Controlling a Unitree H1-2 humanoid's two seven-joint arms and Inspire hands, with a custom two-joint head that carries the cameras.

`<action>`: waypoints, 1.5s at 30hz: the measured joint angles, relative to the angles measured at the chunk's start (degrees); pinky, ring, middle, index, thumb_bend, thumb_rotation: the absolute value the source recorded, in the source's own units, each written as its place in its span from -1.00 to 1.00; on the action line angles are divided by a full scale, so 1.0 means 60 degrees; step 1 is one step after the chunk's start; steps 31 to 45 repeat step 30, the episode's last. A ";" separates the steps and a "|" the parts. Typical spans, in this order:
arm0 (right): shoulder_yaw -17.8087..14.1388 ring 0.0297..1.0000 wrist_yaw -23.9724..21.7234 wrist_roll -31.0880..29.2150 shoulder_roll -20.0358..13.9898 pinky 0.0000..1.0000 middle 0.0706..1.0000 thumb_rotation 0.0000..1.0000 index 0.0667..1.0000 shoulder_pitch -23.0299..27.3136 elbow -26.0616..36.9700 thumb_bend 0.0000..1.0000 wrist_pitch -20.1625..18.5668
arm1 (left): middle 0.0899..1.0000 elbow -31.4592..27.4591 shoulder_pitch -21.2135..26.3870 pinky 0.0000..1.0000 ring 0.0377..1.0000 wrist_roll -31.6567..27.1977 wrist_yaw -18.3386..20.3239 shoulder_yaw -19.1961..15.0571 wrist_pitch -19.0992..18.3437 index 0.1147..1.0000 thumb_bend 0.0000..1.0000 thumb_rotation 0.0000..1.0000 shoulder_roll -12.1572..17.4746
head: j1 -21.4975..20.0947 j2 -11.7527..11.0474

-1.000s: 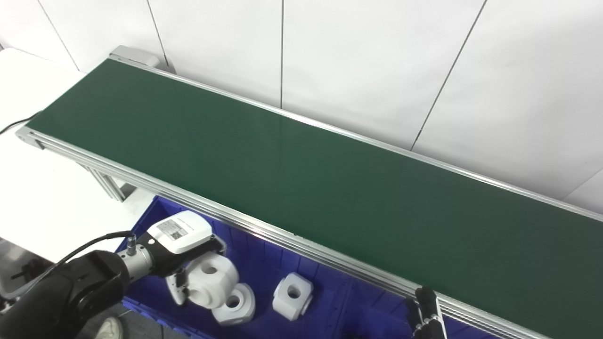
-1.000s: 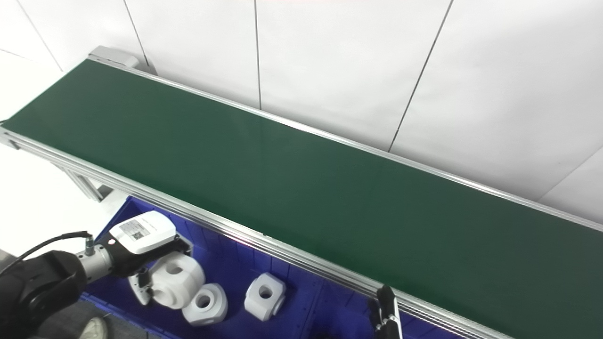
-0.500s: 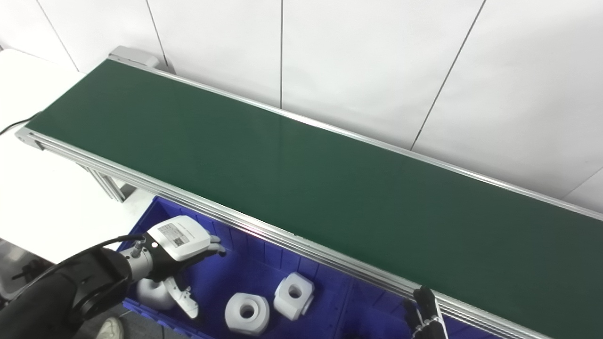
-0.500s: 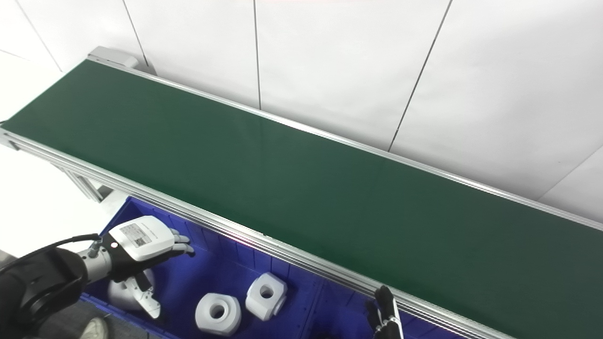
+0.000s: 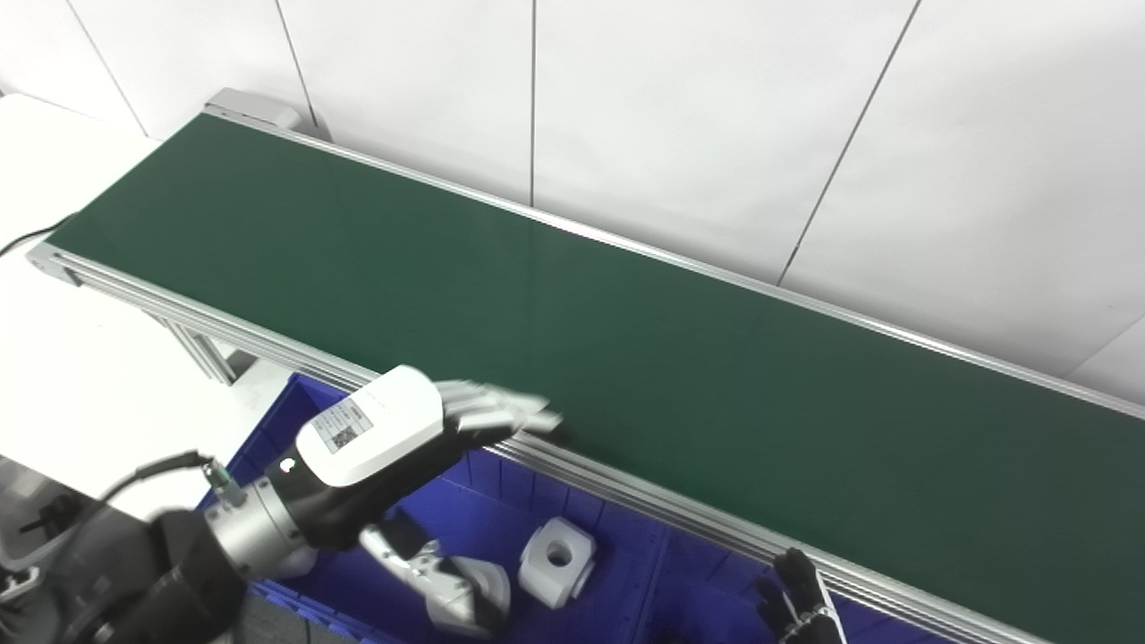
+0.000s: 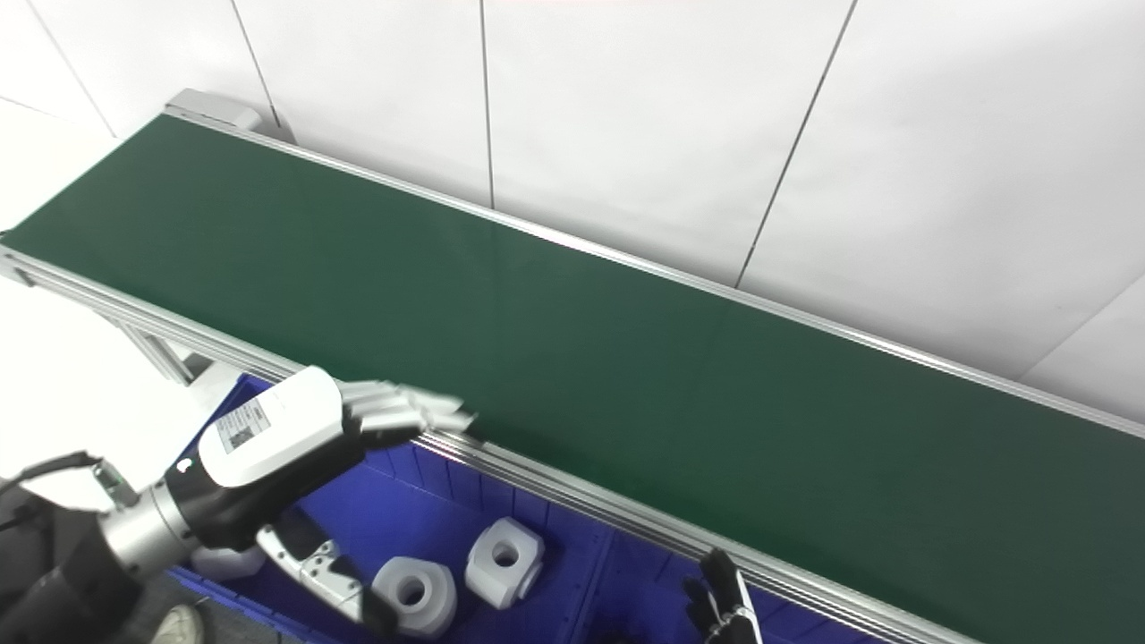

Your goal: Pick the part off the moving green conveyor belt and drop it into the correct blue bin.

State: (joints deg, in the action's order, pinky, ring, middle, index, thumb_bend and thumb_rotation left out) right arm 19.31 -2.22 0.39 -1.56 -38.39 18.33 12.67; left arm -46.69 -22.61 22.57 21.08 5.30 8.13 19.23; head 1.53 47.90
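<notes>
My left hand [image 5: 394, 447] is open and empty, raised above the blue bin [image 5: 501, 501], with its fingers [image 5: 492, 413] stretched out over the near rail of the green conveyor belt [image 5: 581, 322]. No part lies on the belt. Three white parts lie in the bin: one with a round hole [image 6: 407, 595], one blocky [image 6: 503, 562], and one at the left mostly hidden under my wrist [image 6: 224, 563]. Only the dark fingertips of my right hand [image 5: 796, 599] show at the bottom edge; it is mostly open.
The belt's aluminium rail [image 5: 644, 501] runs between the bin and the belt. A white table [image 5: 72, 376] lies to the left. A white panelled wall [image 5: 716, 116] stands right behind the belt.
My left hand let the white part go into the bin, then rose and swung forward and right, fingers now spread over the belt's near rail. The right hand has hardly moved.
</notes>
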 measured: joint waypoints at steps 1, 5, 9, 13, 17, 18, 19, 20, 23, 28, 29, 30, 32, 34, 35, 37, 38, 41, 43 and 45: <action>0.0022 0.76 0.0021 0.0129 0.0064 0.77 0.81 0.79 0.82 0.0003 -0.0003 0.59 0.0000 | 0.69 -0.0014 -0.0048 0.39 0.66 -0.0327 -0.0197 0.0115 -0.0014 0.64 0.66 0.69 -0.0221 | -0.0006 0.0001; 0.0173 0.75 0.0286 0.1168 0.0449 0.78 0.79 0.78 0.80 0.0006 -0.0076 0.63 0.0001 | 0.98 0.0335 -0.0536 0.94 0.97 -0.2275 -0.0736 0.0885 -0.0898 0.97 0.61 0.68 -0.2060 | -0.1420 0.0176; 0.0258 0.78 0.0508 0.1795 0.0603 0.80 0.81 0.78 0.80 0.0046 -0.0138 0.58 0.0001 | 1.00 0.1692 -0.0840 1.00 1.00 -0.3486 -0.0869 0.0914 -0.1577 1.00 0.60 0.74 -0.2526 | -0.2783 0.0337; 0.0368 0.81 0.0742 0.2253 0.0619 0.86 0.84 0.80 0.81 0.0150 -0.0309 0.56 -0.0180 | 1.00 0.3684 -0.0755 1.00 1.00 -0.3257 -0.1027 0.0652 -0.0772 1.00 0.29 0.76 -0.2116 | -0.3946 0.0484; 0.0429 0.84 0.0958 0.2510 0.0606 0.94 0.88 0.85 0.80 0.0222 -0.0367 0.57 -0.0593 | 1.00 0.4745 -0.0410 1.00 1.00 -0.2642 -0.0742 0.0697 0.0017 1.00 0.30 0.50 -0.0997 | -0.5072 0.0659; 0.0438 0.84 0.1021 0.2524 0.0603 0.95 0.88 0.85 0.80 0.0228 -0.0373 0.57 -0.0638 | 1.00 0.4977 -0.0310 0.99 1.00 -0.2619 -0.0673 0.0709 0.0123 1.00 0.32 0.48 -0.0762 | -0.5074 0.0660; 0.0443 0.85 0.1083 0.2542 0.0601 0.94 0.89 0.86 0.80 0.0232 -0.0373 0.59 -0.0678 | 1.00 0.5175 -0.0213 0.98 1.00 -0.2591 -0.0619 0.0730 0.0173 1.00 0.36 0.48 -0.0573 | -0.5074 0.0660; 0.0449 0.85 0.1122 0.2573 0.0600 0.93 0.89 0.87 0.80 0.0238 -0.0373 0.60 -0.0745 | 1.00 0.5375 -0.0134 0.98 1.00 -0.2559 -0.0578 0.0744 0.0236 1.00 0.37 0.48 -0.0417 | -0.5147 0.0703; 0.0489 0.86 0.1217 0.2632 0.0581 0.92 0.90 0.89 0.80 0.0261 -0.0372 0.62 -0.0953 | 1.00 0.5596 -0.0015 0.99 1.00 -0.2433 -0.0489 0.0887 0.0273 1.00 0.41 0.47 -0.0295 | -0.5133 0.0733; 0.0552 0.84 0.1284 0.2634 0.0549 0.93 0.89 0.88 0.78 0.0287 -0.0366 0.62 -0.1204 | 1.00 0.5622 0.0093 0.99 1.00 -0.2248 -0.0452 0.1224 0.0338 1.00 0.48 0.51 -0.0385 | -0.4593 0.0850; 0.0559 0.85 0.1285 0.2625 0.0545 0.91 0.89 0.88 0.79 0.0289 -0.0364 0.61 -0.1204 | 1.00 0.5612 0.0104 0.98 1.00 -0.2166 -0.0451 0.1273 0.0334 1.00 0.49 0.54 -0.0389 | -0.4591 0.0850; 0.0566 0.84 0.1285 0.2607 0.0541 0.89 0.89 0.88 0.79 0.0292 -0.0364 0.60 -0.1204 | 1.00 0.5590 0.0113 0.96 1.00 -0.2054 -0.0444 0.1330 0.0322 1.00 0.48 0.56 -0.0383 | -0.4591 0.0850; 0.0566 0.84 0.1285 0.2607 0.0541 0.89 0.89 0.88 0.79 0.0292 -0.0364 0.60 -0.1204 | 1.00 0.5590 0.0113 0.96 1.00 -0.2054 -0.0444 0.1330 0.0322 1.00 0.48 0.56 -0.0383 | -0.4591 0.0850; 0.0566 0.84 0.1285 0.2607 0.0541 0.89 0.89 0.88 0.79 0.0292 -0.0364 0.60 -0.1204 | 1.00 0.5590 0.0113 0.96 1.00 -0.2054 -0.0444 0.1330 0.0322 1.00 0.48 0.56 -0.0383 | -0.4591 0.0850; 0.0566 0.84 0.1285 0.2607 0.0541 0.89 0.89 0.88 0.79 0.0292 -0.0364 0.60 -0.1204 | 1.00 0.5590 0.0113 0.96 1.00 -0.2054 -0.0444 0.1330 0.0322 1.00 0.48 0.56 -0.0383 | -0.4591 0.0850; 0.0566 0.84 0.1285 0.2607 0.0541 0.89 0.89 0.88 0.79 0.0292 -0.0364 0.60 -0.1204 | 1.00 0.5590 0.0113 0.96 1.00 -0.2054 -0.0444 0.1330 0.0322 1.00 0.48 0.56 -0.0383 | -0.4591 0.0850; 0.0566 0.84 0.1285 0.2607 0.0541 0.89 0.89 0.88 0.79 0.0292 -0.0364 0.60 -0.1204 | 1.00 0.5590 0.0113 0.96 1.00 -0.2054 -0.0444 0.1330 0.0322 1.00 0.48 0.56 -0.0383 | -0.4591 0.0850; 0.0566 0.84 0.1285 0.2607 0.0541 0.89 0.89 0.88 0.79 0.0292 -0.0364 0.60 -0.1204 | 1.00 0.5590 0.0113 0.96 1.00 -0.2054 -0.0444 0.1330 0.0322 1.00 0.48 0.56 -0.0383 | -0.4591 0.0850; 0.0566 0.84 0.1285 0.2607 0.0541 0.89 0.89 0.88 0.79 0.0292 -0.0364 0.60 -0.1204 | 1.00 0.5590 0.0113 0.96 1.00 -0.2054 -0.0444 0.1330 0.0322 1.00 0.48 0.56 -0.0383 | -0.4591 0.0850; 0.0566 0.84 0.1285 0.2607 0.0541 0.89 0.89 0.88 0.79 0.0292 -0.0364 0.60 -0.1204 | 1.00 0.5590 0.0113 0.96 1.00 -0.2054 -0.0444 0.1330 0.0322 1.00 0.48 0.56 -0.0383 | -0.4591 0.0850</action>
